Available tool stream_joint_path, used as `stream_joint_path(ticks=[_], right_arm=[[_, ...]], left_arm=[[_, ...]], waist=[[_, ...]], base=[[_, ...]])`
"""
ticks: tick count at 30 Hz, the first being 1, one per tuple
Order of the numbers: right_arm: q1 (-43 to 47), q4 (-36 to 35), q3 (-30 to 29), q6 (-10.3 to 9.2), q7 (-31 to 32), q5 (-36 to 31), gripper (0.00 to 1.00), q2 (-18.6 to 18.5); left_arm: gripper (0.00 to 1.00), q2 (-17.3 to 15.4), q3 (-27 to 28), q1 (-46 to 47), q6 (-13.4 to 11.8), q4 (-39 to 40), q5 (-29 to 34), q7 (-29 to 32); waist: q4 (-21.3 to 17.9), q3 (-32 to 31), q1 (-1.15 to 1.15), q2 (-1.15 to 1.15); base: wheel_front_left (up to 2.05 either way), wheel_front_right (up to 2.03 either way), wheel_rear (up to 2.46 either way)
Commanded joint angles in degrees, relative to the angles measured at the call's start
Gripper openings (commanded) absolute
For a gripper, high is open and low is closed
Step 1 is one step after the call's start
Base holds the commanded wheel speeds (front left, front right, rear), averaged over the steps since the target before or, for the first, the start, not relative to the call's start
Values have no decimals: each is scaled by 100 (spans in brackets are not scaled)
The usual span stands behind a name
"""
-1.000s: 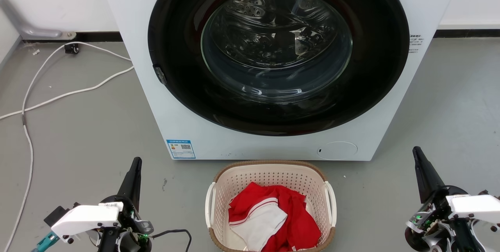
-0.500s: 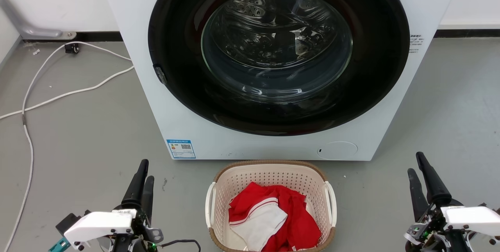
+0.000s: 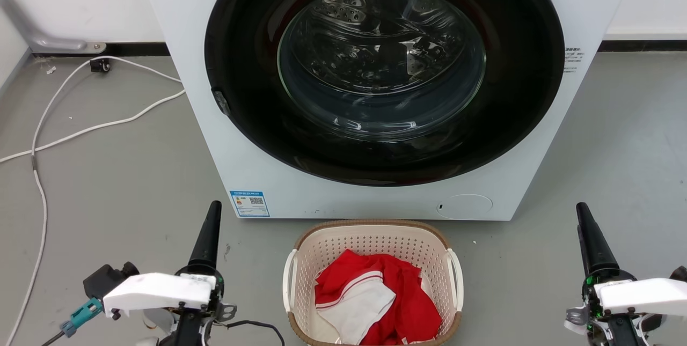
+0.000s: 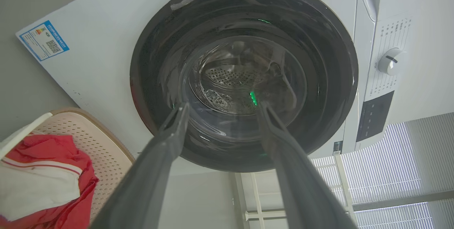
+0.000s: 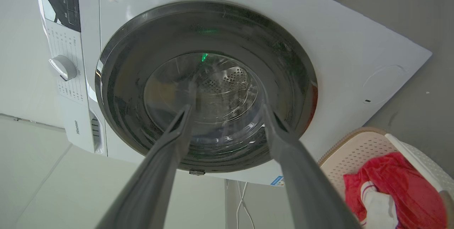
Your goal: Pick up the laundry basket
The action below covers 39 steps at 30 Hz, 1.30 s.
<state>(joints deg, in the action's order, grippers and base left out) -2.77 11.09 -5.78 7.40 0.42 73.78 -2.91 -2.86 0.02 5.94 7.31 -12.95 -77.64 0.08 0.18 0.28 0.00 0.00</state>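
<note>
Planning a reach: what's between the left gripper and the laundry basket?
Head view: only bare, scuffed grey floor separates left gripper and laundry basket.

Washing machine, red-white clothing

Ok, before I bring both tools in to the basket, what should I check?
1. Left tool open: ok, fingers apart in its wrist view.
2. Right tool open: ok, likewise.
3. Cream perforated plastic laundry basket upright on the grey floor, between the tools: ok.
4. White loop left handle and right handle free of cloth: ok.
5. Tools at the handles: not ok; both stand apart from the basket, pointing at the white washing machine.
6. Red-and-white clothes inside the rim: cannot tell at the near edge, cut off.
</note>
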Motion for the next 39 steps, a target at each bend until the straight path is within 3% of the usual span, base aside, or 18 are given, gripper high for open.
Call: stream_joint_path(ticks=[1,19,39], right_arm=[[-50,-149,-11,9,-62,-259,100,-15],[105,-522,32,11,-337,-2703,100,-12],[166,-637,5,12,-438,-4300,100,-8]], left_arm=[[100,-21,-54,189,8,123,237,-58],[100,-18,-476,328,-24,31,2616,-434],[100,-67,-879,490,-207,-208,4463,-777]], waist=[[5,1,0,0],[38,-1,0,0],[63,5,0,0]], base=[[0,0,0],[0,0,0],[0,0,0]])
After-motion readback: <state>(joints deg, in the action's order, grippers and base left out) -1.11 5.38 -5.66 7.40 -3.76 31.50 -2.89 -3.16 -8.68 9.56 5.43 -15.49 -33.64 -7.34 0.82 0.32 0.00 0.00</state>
